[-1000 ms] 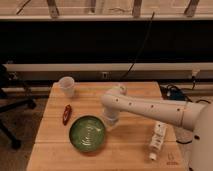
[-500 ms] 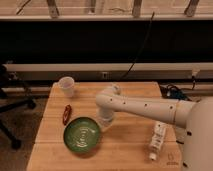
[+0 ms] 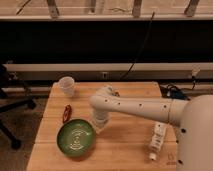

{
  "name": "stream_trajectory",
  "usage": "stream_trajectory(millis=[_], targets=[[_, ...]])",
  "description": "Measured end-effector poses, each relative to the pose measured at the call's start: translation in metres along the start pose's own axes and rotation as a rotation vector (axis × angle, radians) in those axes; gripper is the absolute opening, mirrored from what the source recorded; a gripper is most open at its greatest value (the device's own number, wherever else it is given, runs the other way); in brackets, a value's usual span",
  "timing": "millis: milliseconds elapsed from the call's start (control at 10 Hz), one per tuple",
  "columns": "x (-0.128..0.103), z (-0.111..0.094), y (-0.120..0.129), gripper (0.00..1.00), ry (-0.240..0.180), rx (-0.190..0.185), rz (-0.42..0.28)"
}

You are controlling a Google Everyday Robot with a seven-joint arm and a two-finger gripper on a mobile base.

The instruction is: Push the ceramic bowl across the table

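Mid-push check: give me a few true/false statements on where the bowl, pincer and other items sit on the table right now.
1. The ceramic bowl sits near the table's front-left corner. True.
2. The pincer is at the bowl's right rim. True.
3. The plastic cup stands inside the bowl. False: it stands apart at the back-left corner.
4. The white bottle lies left of the bowl. False: it lies on the right side.
5. A small red object lies between cup and bowl. True.

- One wide, glossy green ceramic bowl [image 3: 76, 138]
- One small translucent plastic cup [image 3: 66, 86]
- One small red object [image 3: 65, 113]
- One white plastic bottle [image 3: 157, 140], lying down
- One light wooden table [image 3: 125, 145]
- One gripper [image 3: 99, 123], at the bowl's right rim
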Motion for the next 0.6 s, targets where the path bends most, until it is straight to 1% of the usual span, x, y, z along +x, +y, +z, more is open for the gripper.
stream_trajectory(millis=[200,300,400,500,600], targets=[[-0.013,0.001,-0.005,0.05,-0.015,0.008,-0.036],[-0.020,-0.002,-0.005,0.11,-0.026,0.025,-0.065],[-0.020,-0.005,-0.003,0.12,-0.024,0.028,-0.069],[-0.019,-0.005,-0.005,0.09,-0.017,0.022,-0.059],[-0.019,-0.002,-0.010,0.02,-0.014,0.016,-0.052]])
